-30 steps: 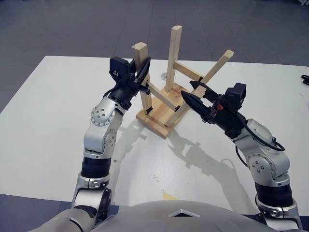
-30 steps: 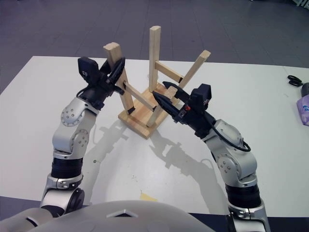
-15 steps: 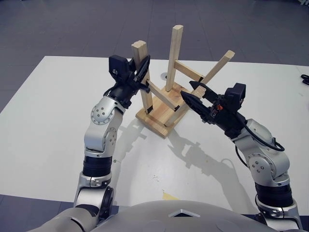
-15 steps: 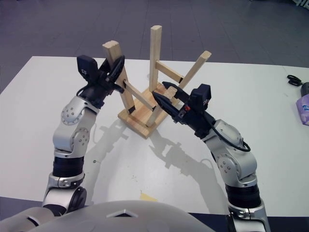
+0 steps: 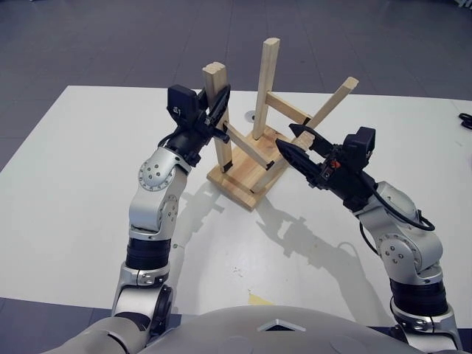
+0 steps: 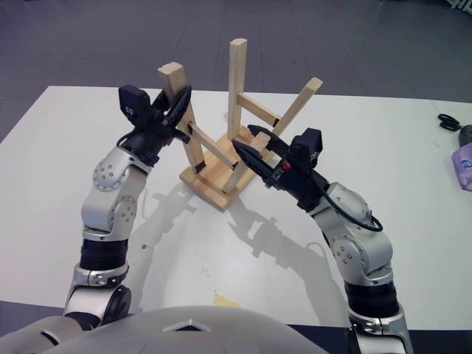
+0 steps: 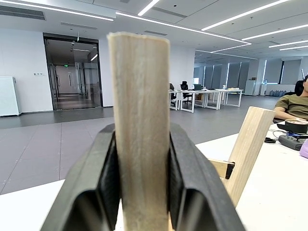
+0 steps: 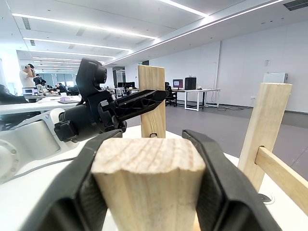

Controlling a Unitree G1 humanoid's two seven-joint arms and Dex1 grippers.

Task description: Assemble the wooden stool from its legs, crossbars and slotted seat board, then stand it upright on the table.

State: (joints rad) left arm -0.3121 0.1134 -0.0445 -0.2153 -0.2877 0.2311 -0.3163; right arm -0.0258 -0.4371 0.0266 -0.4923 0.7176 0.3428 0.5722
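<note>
We hold the pale wooden stool (image 5: 259,125) upside down on the white table (image 5: 74,169), our left gripper (image 5: 220,114) pinching one square leg (image 5: 214,77) and our right gripper (image 5: 286,137) pinching the next leg (image 5: 267,171), likely to press both firm into the flat seat board (image 5: 240,188) below them.

The legs (image 5: 267,74) and bars (image 5: 247,145) stood between my left claw (image 5: 220,110) and my right claw (image 5: 286,136), so nothing could pass straight across. The table (image 5: 66,192) on my left side lay wide open.

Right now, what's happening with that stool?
Left gripper shut on one pale wooden leg, right gripper on second leg. Stool upside down, seat board on white table. Nothing blocking.
</note>
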